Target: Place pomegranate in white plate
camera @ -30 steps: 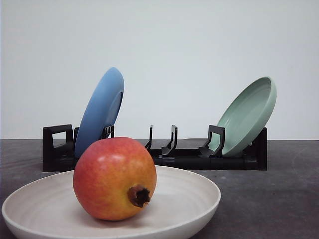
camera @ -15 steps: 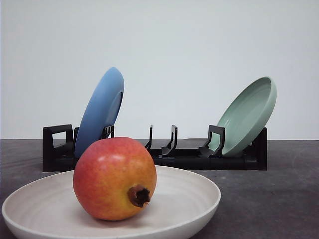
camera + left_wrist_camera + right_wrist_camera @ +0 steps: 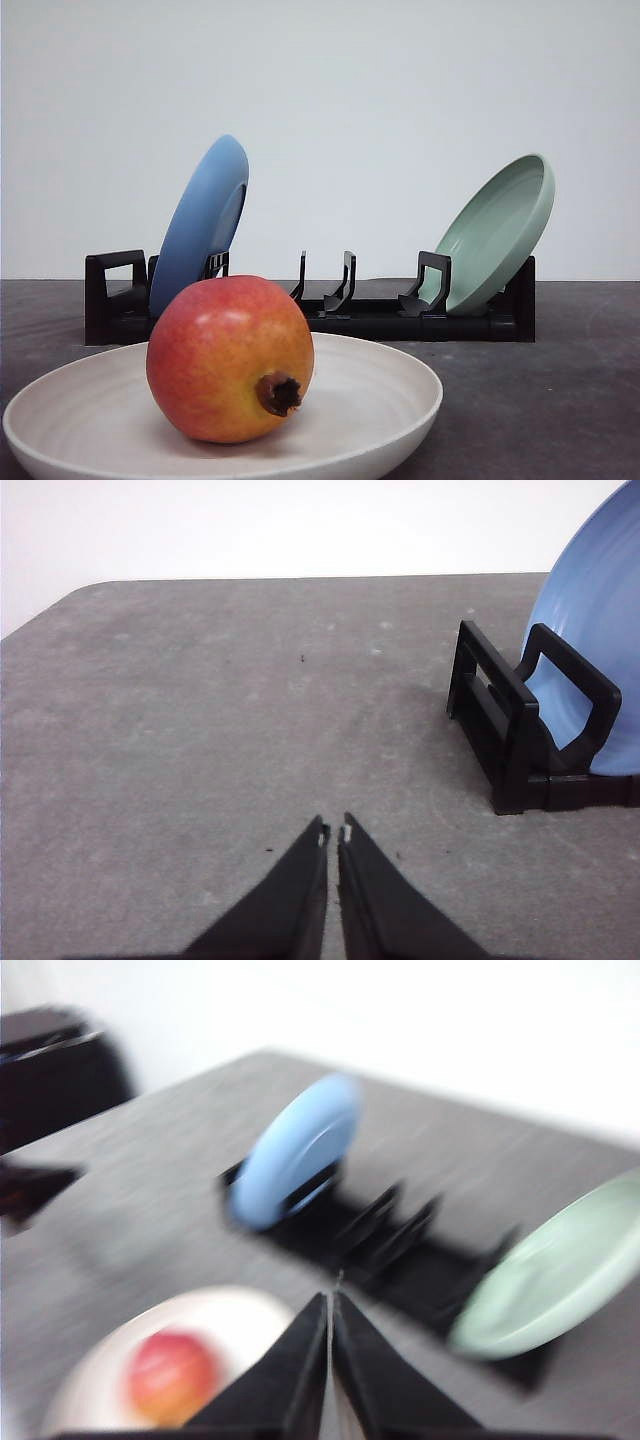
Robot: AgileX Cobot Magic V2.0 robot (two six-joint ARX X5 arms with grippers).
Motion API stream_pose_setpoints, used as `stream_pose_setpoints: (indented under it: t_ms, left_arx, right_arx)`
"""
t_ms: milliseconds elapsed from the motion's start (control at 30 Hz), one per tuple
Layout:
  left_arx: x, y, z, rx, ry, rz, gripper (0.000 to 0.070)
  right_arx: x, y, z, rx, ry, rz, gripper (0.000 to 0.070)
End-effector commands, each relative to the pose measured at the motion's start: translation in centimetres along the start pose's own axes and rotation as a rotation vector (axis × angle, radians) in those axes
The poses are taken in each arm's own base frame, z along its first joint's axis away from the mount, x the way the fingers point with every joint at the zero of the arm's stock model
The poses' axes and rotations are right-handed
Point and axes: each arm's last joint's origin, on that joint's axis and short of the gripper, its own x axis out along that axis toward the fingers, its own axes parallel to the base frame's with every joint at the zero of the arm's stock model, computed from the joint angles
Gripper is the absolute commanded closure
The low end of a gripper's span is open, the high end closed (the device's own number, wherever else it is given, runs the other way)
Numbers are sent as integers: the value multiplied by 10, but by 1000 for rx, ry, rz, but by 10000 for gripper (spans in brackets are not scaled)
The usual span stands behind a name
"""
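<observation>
The pomegranate (image 3: 229,358), red fading to yellow-orange with a dark calyx stub, rests inside the white plate (image 3: 390,400) at the near edge of the front view. The blurred right wrist view looks down on the same pomegranate (image 3: 172,1376) in the white plate (image 3: 235,1318), with my right gripper (image 3: 331,1300) shut and empty, raised well above and apart from them. My left gripper (image 3: 333,831) is shut with nothing between its fingers, hovering over bare grey table beside the rack's end.
Behind the plate stands a black dish rack (image 3: 340,310). It holds an upright blue plate (image 3: 200,225) at its left end and a pale green plate (image 3: 497,233) leaning at its right end. The grey table (image 3: 200,710) stretches left of the rack.
</observation>
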Motion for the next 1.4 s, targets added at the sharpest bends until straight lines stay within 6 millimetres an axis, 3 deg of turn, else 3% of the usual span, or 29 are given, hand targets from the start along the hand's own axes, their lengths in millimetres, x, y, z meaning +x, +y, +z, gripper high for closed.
stream_pose_setpoints:
  t_ms: [0, 300, 567, 867, 1367]
  left_arx:
    - [1, 0, -4, 10, 9, -3, 700]
    - [1, 0, -4, 10, 9, -3, 700]
    - [1, 0, -4, 10, 9, -3, 700]
    - [1, 0, -4, 10, 9, -3, 700]
    - [1, 0, -4, 10, 9, -3, 700]
  right_arx:
    - [5, -7, -11, -79, -36, -83, 700]
    - [30, -43, -102, -133, -169, -407, 700]
    - [34, -55, -146, -53, -166, -522, 700]
    - [34, -61, -165, 30, -18, -668, 700]
    - [33, -61, -164, 26, -29, -680, 700]
